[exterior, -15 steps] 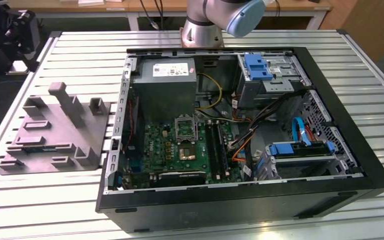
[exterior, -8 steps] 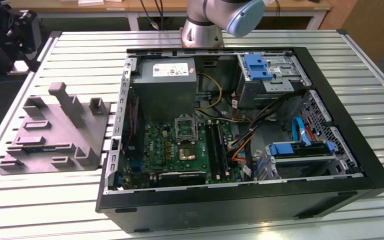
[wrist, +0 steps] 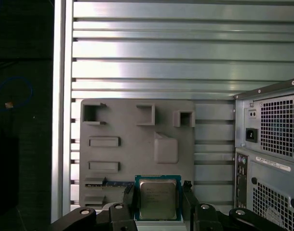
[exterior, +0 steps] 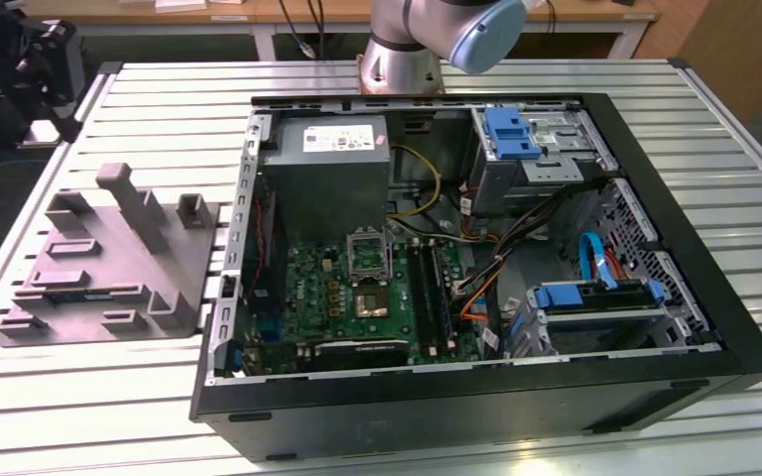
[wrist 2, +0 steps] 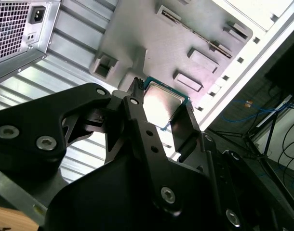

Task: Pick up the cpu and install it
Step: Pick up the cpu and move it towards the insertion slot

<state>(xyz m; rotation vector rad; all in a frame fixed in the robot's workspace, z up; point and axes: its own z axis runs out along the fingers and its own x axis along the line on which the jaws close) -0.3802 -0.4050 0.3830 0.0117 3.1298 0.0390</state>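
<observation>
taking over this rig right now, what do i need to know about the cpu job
Gripper: shut on the small flat square silvery-topped cpu, fingers on two opposite edges, in both wrist views.
Cpu: held aloft over the grey moulded fixture plate on the slatted metal table, beside the open black computer case.
Done: pick-up.
Left: the cpu is not yet in the black socket frame on the green circuit board.
</observation>
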